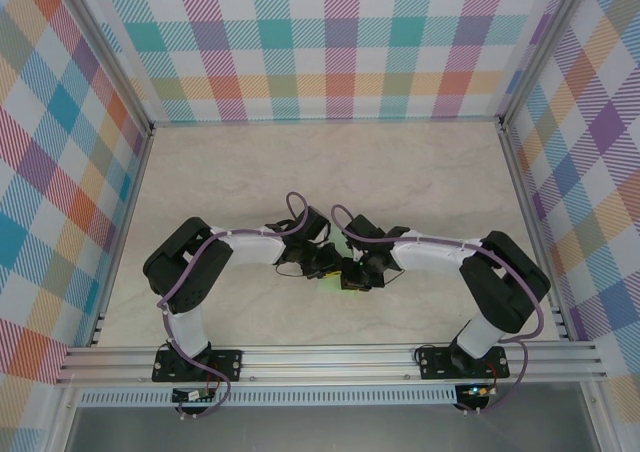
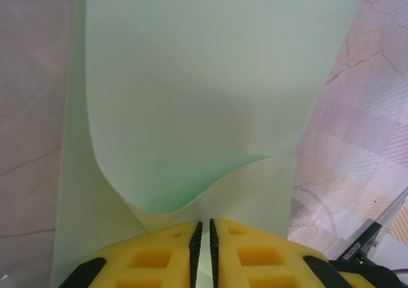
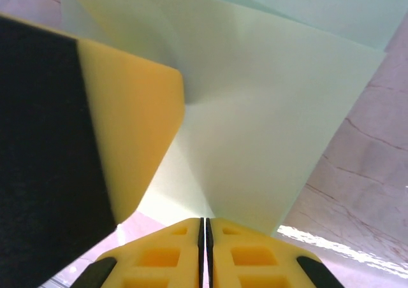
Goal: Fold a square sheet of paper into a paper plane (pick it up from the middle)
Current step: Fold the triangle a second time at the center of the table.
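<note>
**Square sheet of paper**: pale mint green, thin. It lies on the table under both grippers, at the middle of the workspace and towards the near edge. In the left wrist view it stretches away from the fingers as a broad smooth panel, and its near edge curls over into a soft fold just ahead of the pads. In the right wrist view it fans out from the fingertips, with shallow creases.

**Left gripper**: yellow pads pressed together on the near edge of the sheet, with only a thin line of paper between them.

**Right gripper**: yellow pads likewise closed at an edge of the sheet. One yellow-and-black finger of the left gripper stands just beside it on the left, lying against the paper.

**Arms**: in the top view both are bent inward from their bases, with the wrists meeting close together over the centre.

**Table**: pale marble-patterned surface.

**Walls**: pastel checked panels on the left, far and right sides.
</note>
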Tool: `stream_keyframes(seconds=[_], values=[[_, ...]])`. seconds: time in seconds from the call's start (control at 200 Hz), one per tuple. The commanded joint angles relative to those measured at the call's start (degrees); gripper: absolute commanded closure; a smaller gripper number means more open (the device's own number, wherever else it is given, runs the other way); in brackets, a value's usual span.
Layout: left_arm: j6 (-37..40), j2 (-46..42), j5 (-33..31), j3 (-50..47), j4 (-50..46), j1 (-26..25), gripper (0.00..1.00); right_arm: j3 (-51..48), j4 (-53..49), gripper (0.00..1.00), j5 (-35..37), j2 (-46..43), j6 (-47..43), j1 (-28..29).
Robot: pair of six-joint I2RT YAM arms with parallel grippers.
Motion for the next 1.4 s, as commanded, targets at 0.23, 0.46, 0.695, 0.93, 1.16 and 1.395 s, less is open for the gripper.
stream_keyframes(seconds=[0.23, 0.46, 0.695, 0.93, 1.16, 1.395], values=[[-1.0, 3.6, -5.3, -2.6, -6.1, -0.6, 0.84, -0.8, -2.8, 0.89, 1.7, 1.3, -0.3, 0.3], [-1.0, 3.7, -5.6, -2.6, -6.4, -0.5, 0.84, -2.0, -3.7, 0.89, 1.7, 0.4, -0.8, 0.3], [-1.0, 3.9, -5.7, -2.7, -6.5, -0.4, 0.84, -4.1, -4.3, 0.89, 1.1, -0.5, -1.1, 0.3], [-1.0, 3.7, -5.7, -2.7, -6.6, -0.5, 0.84, -7.9, -4.8, 0.89, 0.5, -4.0, -0.8, 0.3], [-0.9, 3.6, -5.1, -2.7, -6.1, -0.4, 0.84, -8.1, -2.5, 0.88, 1.1, -9.0, -1.4, 0.3], [-1.0, 3.7, -4.4, -2.6, -5.1, -0.5, 0.84, -3.5, 2.3, 0.88, 2.5, -8.0, -1.3, 0.3]])
